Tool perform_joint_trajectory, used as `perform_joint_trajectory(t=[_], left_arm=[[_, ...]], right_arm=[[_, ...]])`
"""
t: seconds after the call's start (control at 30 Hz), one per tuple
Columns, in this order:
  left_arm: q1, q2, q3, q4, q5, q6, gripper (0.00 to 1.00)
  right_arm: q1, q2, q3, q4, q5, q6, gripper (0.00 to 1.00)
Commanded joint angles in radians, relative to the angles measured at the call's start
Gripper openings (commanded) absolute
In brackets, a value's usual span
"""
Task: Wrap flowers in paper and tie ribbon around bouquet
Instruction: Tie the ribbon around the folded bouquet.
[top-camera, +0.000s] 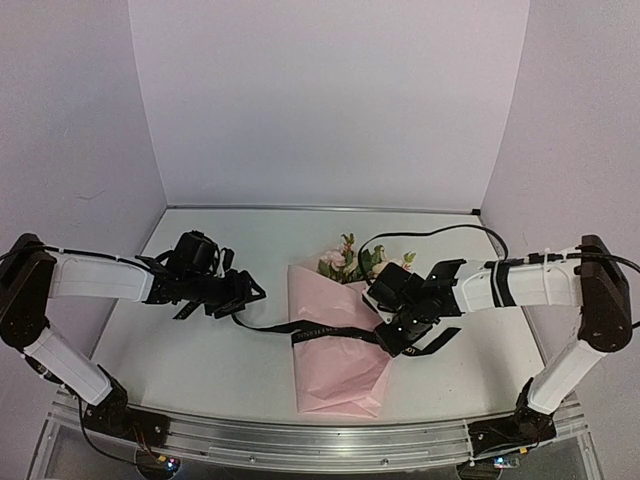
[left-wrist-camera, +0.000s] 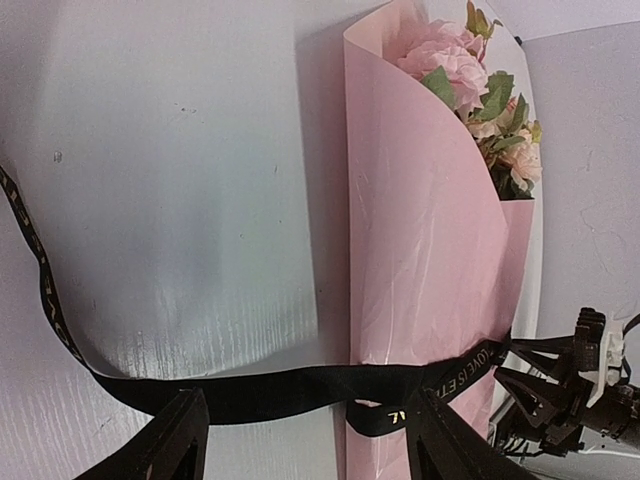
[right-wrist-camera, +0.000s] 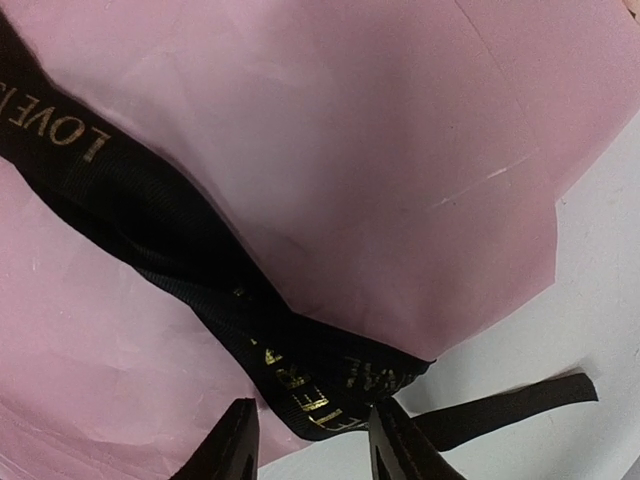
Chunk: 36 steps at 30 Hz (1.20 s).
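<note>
Top view first, picking out the bouquet (top-camera: 335, 295) lying lengthwise at centre frame on the table (top-camera: 190, 360), flowers (top-camera: 348, 258) toward the back wall, foot reaching close to the near edge. Noting the ribbon (top-camera: 268, 326) stretched across the pink paper (top-camera: 340, 385) about halfway down, running left to the left gripper (top-camera: 252, 297) and right under the right gripper (top-camera: 392, 338), with a loose tail trailing out past it. Plenty of bare tabletop left of the bouquet and behind the flowers; tighter on the right, with that arm low over the paper's edge.

Left wrist next: fingers (left-wrist-camera: 170, 440) spread wide at the bottom of the frame, gripping nothing. Ribbon sagging across just above them, then banding the cone low down. Open white surface filling the left half.

Right wrist: fingers (right-wrist-camera: 235, 445) set partway together at the bottom edge, straddling the ribbon's crossing right at the paper's cut edge. Pinched or merely flanked, cannot tell. White strip of table at lower right, crossed by one ribbon tail.
</note>
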Motion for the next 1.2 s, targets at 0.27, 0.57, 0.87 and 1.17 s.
perform_joint_trajectory(t=[0.27, 0.57, 0.87, 1.17], left_arm=[[-0.006, 0.037, 0.012, 0.096, 0.051, -0.051, 0.70], [-0.008, 0.063, -0.013, 0.140, 0.070, -0.075, 0.69], [-0.008, 0.069, -0.022, 0.150, 0.077, -0.076, 0.69], [-0.008, 0.072, -0.024, 0.154, 0.079, -0.080, 0.69]], right_arm=[[0.003, -0.057, 0.000, -0.018, 0.063, 0.071, 0.05], [0.005, -0.141, -0.007, -0.058, 0.046, 0.081, 0.10], [0.005, -0.015, -0.008, -0.022, -0.017, 0.044, 0.53], [0.005, 0.042, -0.015, 0.033, 0.000, 0.045, 0.45]])
